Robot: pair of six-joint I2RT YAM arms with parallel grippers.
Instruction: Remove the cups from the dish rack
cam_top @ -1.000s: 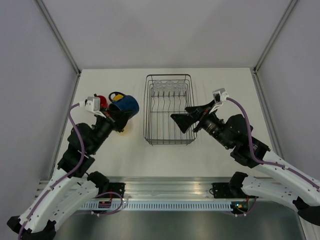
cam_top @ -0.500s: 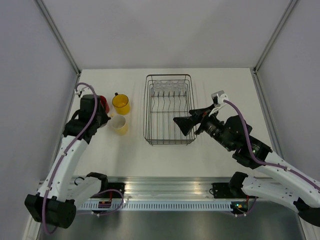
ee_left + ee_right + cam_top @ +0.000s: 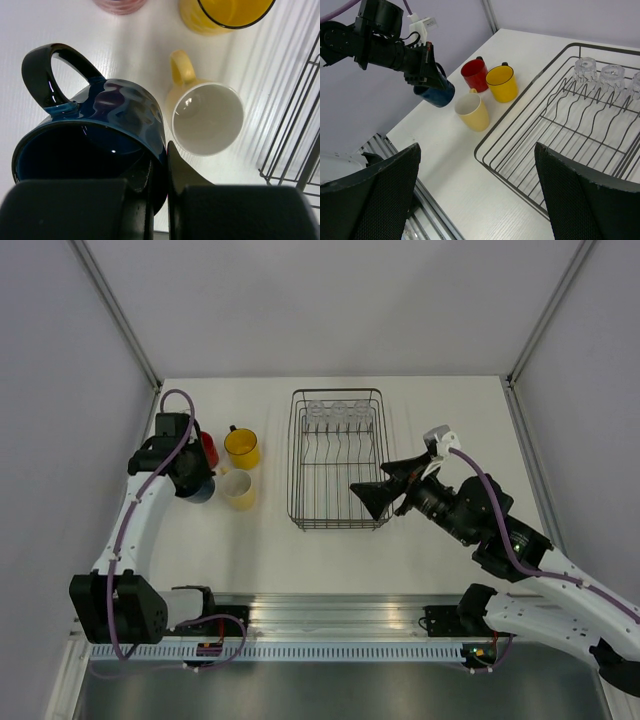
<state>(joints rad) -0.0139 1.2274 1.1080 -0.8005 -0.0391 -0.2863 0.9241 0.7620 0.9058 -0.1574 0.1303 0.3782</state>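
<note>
White tabletop (image 3: 440,410) is filling my screens; my left pincer (image 3: 159,172) is pinching shut on the rim of the dark blue mug (image 3: 125,110), the cream mug (image 3: 207,117) standing just beyond its tips. My right pincer (image 3: 366,497) is gaping wide and empty at the dish rack (image 3: 296,455) corner, three tumblers (image 3: 612,75) sitting inside, ahead of it.

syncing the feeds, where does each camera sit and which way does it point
Top external: above and behind the bases, looking down on both arms, the table and the dish rack.
Left wrist: on the left gripper, looking down past its fingers, shut on the dark blue mug.
Right wrist: on the open right gripper, facing left across the rack; its pads frame the view.
Shared: both wrist views show the cream mug.
</note>
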